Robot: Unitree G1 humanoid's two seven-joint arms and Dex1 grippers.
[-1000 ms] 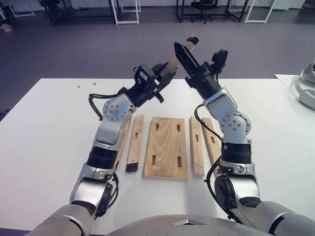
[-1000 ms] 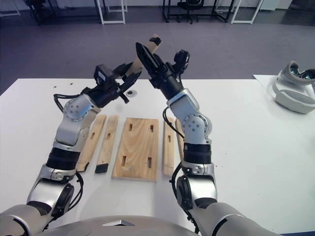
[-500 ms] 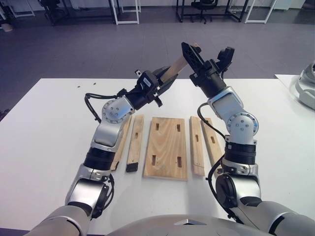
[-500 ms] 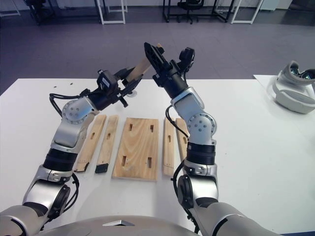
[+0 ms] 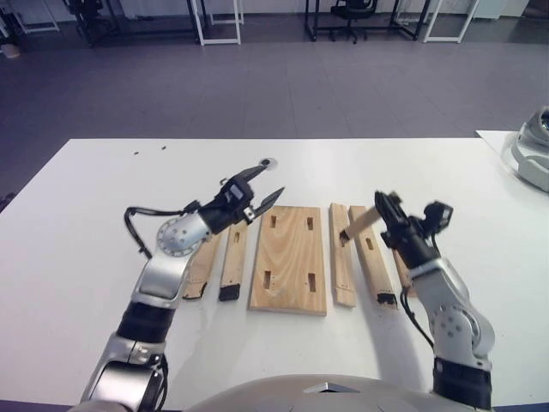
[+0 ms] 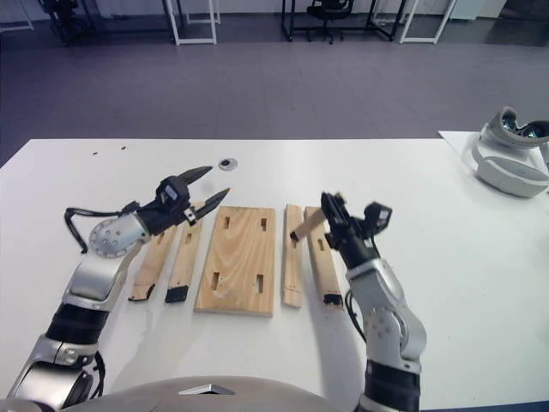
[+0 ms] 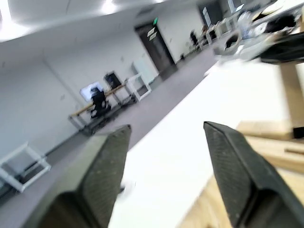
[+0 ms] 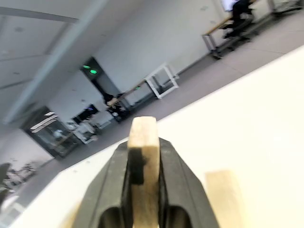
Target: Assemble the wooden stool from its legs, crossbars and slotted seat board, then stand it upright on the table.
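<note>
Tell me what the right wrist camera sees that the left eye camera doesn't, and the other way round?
Right wrist view's extras: up close, two dark fingers of the right claw pinching the end of a short pale wooden bar, and a small green light far behind.
Left eye view's extras: the flat slotted wooden seat board, long wooden leg pieces lying either side of it, and the open left claw near their far ends.
Both: the right claw gripping that bar over the white table.

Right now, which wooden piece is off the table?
The short crossbar, clamped in the right gripper. The long strips lie flat on the table, on either side of the seat board.
</note>
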